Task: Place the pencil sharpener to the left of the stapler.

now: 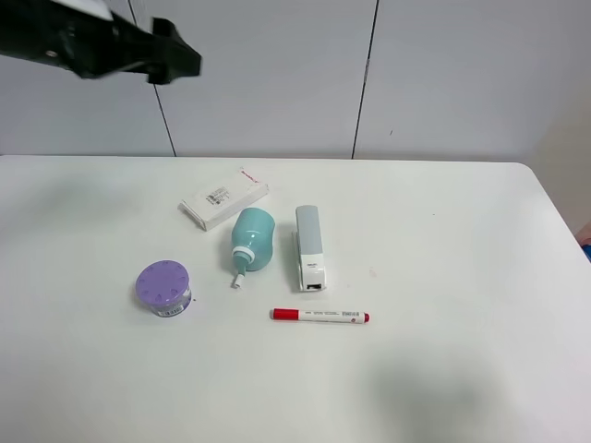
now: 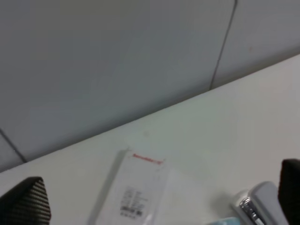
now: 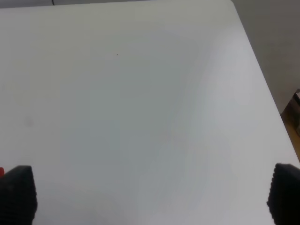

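The pencil sharpener (image 1: 253, 240) lay on the white worktop (image 1: 462, 277), just left of the stapler (image 1: 309, 247) with a narrow gap between them. Its teal body pointed toward the rear wall, and its white ring and small crank handle faced the near edge. The stapler lay lengthwise beside it, grey top uppermost, its hinge end toward the wall.

A flat white labelled box (image 1: 224, 204) sat just behind the sharpener, angled, its corner close to the teal body; whether they touched could not be determined. A purple round tub (image 1: 163, 288) stood to the left of the sharpener, apart from it. A red marker (image 1: 319, 316) lay crosswise in front of the stapler, clear of it.

The left end effector (image 1: 175, 55) was raised high above the rear left of the worktop, grasping nothing. Its wrist view showed two dark fingertips (image 2: 26, 202) spread wide at the frame edges, released, with the box and the stapler's end between them below.

The right end effector (image 3: 150, 194) was not seen in the overhead view. Its wrist view showed both pads (image 3: 18, 192) set far apart, released, over bare worktop.
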{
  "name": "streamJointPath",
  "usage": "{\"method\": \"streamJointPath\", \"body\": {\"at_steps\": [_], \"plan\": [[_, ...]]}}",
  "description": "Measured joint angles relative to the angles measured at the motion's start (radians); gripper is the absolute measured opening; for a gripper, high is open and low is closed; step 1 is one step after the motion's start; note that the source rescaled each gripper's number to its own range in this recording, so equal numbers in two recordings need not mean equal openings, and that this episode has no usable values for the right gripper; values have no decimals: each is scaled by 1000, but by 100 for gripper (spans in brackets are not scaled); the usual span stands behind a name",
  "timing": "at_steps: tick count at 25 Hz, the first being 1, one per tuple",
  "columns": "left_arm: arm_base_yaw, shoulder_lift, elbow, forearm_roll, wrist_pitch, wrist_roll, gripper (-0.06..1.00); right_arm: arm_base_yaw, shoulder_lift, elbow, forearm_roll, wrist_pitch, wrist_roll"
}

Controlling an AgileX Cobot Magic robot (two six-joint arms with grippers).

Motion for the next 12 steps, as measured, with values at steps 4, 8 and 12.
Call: {"method": "streamJointPath", "body": {"at_steps": [4,8,12], "plan": [[145,-285,177,16,79,-3,98,0,0,0,0,0,0],[318,-601,353,29,199,-4,98,0,0,0,0,0,0],[447,-905,473,34,360,-15,98,0,0,0,0,0,0]]}}
